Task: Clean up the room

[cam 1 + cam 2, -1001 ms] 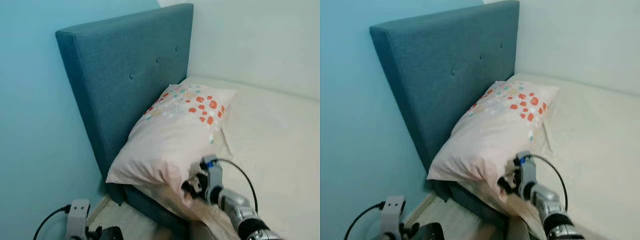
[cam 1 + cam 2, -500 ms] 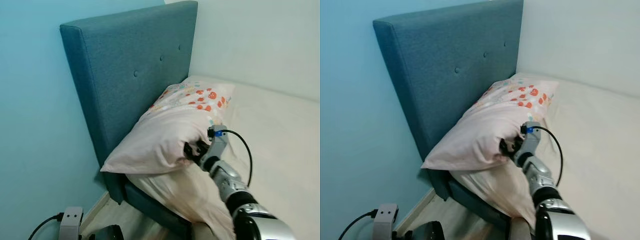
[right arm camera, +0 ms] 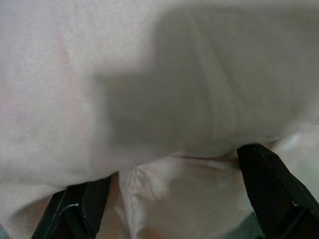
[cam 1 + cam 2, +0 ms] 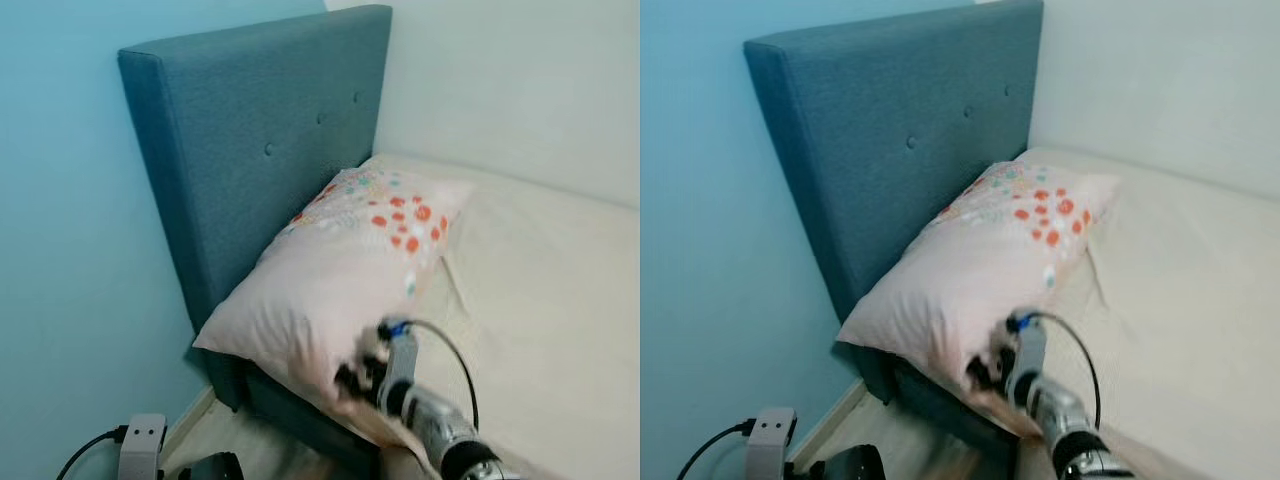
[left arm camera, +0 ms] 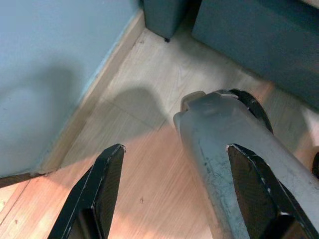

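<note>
A pale pink pillow (image 4: 350,250) with orange and green dots lies against the blue headboard (image 4: 250,120), its near end overhanging the bed's corner. My right gripper (image 4: 355,378), blurred, is at that near end, low on the pillow's edge. In the right wrist view its fingers (image 3: 271,174) stand wide apart, open, with pillow fabric (image 3: 164,99) bulging between them. My left gripper (image 5: 174,149) hangs open over the wooden floor (image 5: 149,99) beside the bed.
The cream mattress (image 4: 540,270) stretches to the right, along a pale wall. A blue wall (image 4: 60,250) is on the left, with a skirting board (image 5: 89,99) at its foot. A silver rounded robot part (image 5: 224,134) sits close to the left fingers.
Half a second ago the right gripper held the pillow's near end lifted. Now the gripper has dropped lower and towards me, and the pillow still leans against the headboard.
</note>
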You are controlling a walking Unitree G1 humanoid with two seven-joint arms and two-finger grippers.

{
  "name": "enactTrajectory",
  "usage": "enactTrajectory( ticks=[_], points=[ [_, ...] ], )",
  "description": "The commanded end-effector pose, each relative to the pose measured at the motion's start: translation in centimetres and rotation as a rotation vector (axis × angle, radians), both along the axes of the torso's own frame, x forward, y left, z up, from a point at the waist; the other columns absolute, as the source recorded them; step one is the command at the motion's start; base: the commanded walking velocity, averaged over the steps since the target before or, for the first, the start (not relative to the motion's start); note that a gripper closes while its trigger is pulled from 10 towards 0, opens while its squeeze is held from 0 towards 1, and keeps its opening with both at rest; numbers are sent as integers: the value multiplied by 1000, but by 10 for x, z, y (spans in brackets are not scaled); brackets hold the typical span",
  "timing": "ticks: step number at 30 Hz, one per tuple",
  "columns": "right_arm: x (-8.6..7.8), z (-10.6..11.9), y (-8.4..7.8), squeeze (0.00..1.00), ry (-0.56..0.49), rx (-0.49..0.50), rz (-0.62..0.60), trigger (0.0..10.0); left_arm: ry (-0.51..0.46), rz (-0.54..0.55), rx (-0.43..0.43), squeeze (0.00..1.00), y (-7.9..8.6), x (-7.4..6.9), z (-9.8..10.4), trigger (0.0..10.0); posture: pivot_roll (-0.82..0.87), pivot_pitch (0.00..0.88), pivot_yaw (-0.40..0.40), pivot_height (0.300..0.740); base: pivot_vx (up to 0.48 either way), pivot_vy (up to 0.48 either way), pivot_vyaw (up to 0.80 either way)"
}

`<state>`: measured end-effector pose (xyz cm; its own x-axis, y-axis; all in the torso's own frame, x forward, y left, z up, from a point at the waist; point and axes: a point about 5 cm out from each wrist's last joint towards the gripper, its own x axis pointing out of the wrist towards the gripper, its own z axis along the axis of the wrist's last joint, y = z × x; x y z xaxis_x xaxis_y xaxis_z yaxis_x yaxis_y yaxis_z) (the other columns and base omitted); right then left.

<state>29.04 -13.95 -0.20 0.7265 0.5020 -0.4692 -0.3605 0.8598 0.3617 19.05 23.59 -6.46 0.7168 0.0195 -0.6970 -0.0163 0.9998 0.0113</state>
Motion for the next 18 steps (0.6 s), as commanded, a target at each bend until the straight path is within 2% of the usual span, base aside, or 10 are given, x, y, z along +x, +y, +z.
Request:
enactTrajectory(
  ticks=[1, 2, 5, 6, 8, 11, 14, 15, 18],
  points=[
    [-2, -2, 0, 0, 16, 0, 30, 10000, -3, 0, -10, 0, -2, 2, 0, 10000, -48, 0, -17, 542, 0, 0, 0],
    [-2, -2, 0, 0, 16, 0, 30, 10000, -3, 0, -10, 0, -2, 2, 0, 10000, -48, 0, -17, 542, 0, 0, 0],
    [-1, 2, -19, 0, -11, -21, -13, 10000, -79, 57, -66, 0, -4, 20, 11, 10000, -58, 0, -19, 542, 0, 0, 0],
    [-1, 2, -19, 0, -11, -21, -13, 10000, -79, 57, -66, 0, -4, 20, 11, 10000, -58, 0, -19, 542, 0, 0, 0],
    [6, 11, -36, 0, -63, -25, -108, 10000, -148, 89, -113, 0, -5, 36, 21, 10000, -57, 0, -20, 542, 0, 0, 0],
    [8, 15, -44, 0, -87, -30, -149, 10000, -176, 96, -134, 0, -7, 43, 26, 10000, -58, 0, -21, 542, 0, 0, 0],
    [13, 27, -77, 0, -129, -174, -279, 10000, -249, 140, -225, 0, -10, 59, 37, 10000, -59, 0, -22, 542, 0, 0, 0],
    [13, 27, -77, 0, -129, -174, -279, 10000, -249, 140, -225, 0, -10, 59, 37, 10000, -59, 0, -22, 542, 0, 0, 0],
    [15, 45, -124, 0, -173, -416, -501, 10000, -306, 151, -345, 0, -13, 68, 45, 10000, -70, 0, -19, 542, 0, 0, 0]
  ],
)
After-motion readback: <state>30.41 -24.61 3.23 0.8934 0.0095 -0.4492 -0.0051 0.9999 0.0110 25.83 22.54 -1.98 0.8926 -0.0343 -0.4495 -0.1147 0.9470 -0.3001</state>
